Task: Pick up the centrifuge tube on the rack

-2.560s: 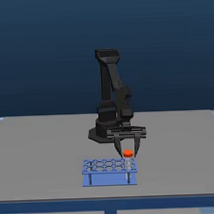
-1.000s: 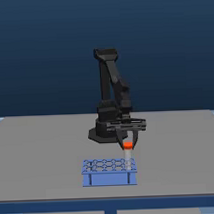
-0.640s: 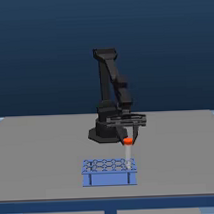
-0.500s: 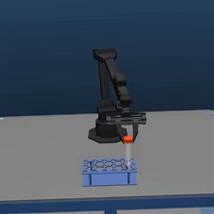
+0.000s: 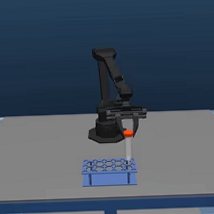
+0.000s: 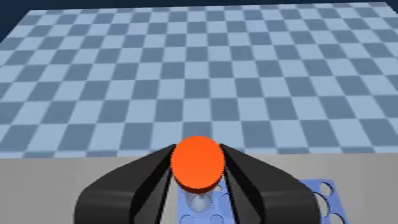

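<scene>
The centrifuge tube (image 5: 129,147), whitish with an orange-red cap, hangs upright above the blue rack (image 5: 109,172), its lower end near the rack's top at the exterior view's right end. My gripper (image 5: 128,131) is shut on the tube at its cap. In the wrist view the orange cap of the centrifuge tube (image 6: 197,162) sits between the two black fingers (image 6: 133,187), my gripper (image 6: 197,176) closed around it, with the rack (image 6: 315,202) and its round holes below.
The black arm base (image 5: 106,131) stands on the grey table (image 5: 41,157) behind the rack. A blue checkered floor (image 6: 195,75) stretches beyond the table edge in the wrist view.
The gripper closed on the tube at the rack and has risen steadily, drawing the tube up out of its hole. The rack has stayed in place.
</scene>
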Motion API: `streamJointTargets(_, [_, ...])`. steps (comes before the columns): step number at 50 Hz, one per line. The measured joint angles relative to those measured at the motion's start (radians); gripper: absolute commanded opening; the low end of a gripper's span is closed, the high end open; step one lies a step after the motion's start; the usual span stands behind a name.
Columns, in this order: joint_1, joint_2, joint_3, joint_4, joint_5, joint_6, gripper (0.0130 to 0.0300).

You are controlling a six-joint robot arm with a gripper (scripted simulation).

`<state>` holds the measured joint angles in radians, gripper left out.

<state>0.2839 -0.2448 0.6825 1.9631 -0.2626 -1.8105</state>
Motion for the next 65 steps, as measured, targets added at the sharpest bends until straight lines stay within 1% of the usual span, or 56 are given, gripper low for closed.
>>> streamJointTargets(13, [0.000, -0.014, -0.022, 0.117, -0.015, -0.128, 0.0130])
streamJointTargets(26, [0.000, -0.023, -0.036, 0.183, -0.028, -0.202, 0.0130])
streamJointTargets(40, [0.000, -0.024, -0.039, 0.199, -0.034, -0.225, 0.0130])
streamJointTargets(65, [0.000, -0.024, -0.039, 0.200, -0.035, -0.228, 0.0130])
